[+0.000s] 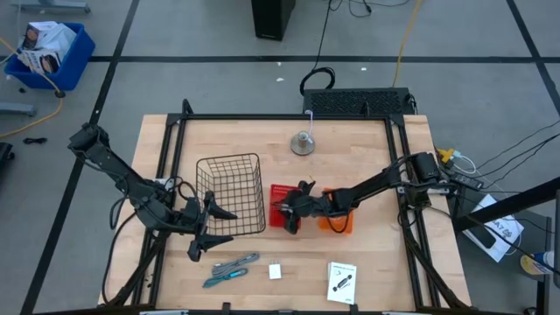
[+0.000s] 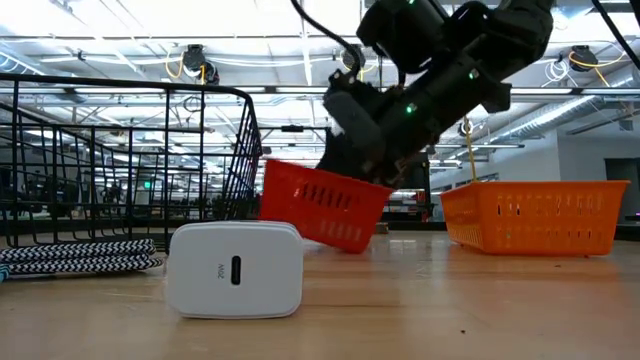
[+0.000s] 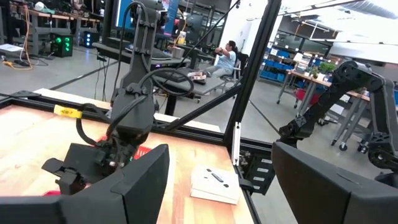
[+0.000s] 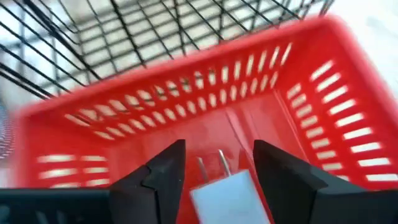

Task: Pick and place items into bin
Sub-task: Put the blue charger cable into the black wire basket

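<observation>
Pale wooden tabletop [image 1: 367, 254] in a workshop with concrete floor. Right gripper [image 4: 214, 171] narrowly parted around small white plug block [image 4: 230, 196] over tilted red slotted plastic bin [image 4: 186, 118], block partly cut off; left gripper [image 1: 208, 229] spread wide at 8 o'clock. Second white block [image 1: 275, 271], bundled grey and blue braided cables, flat white packet [image 1: 342, 282] along 6 o'clock edge.

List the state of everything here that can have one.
Red bin: tilted.
Orange bin: upright, sitting flat.
Wire basket: upright.
White charger: lying flat, untouched.
Second charger: at right hand, above red bin's inside; grip unclear.
Left hand: open, empty.
</observation>
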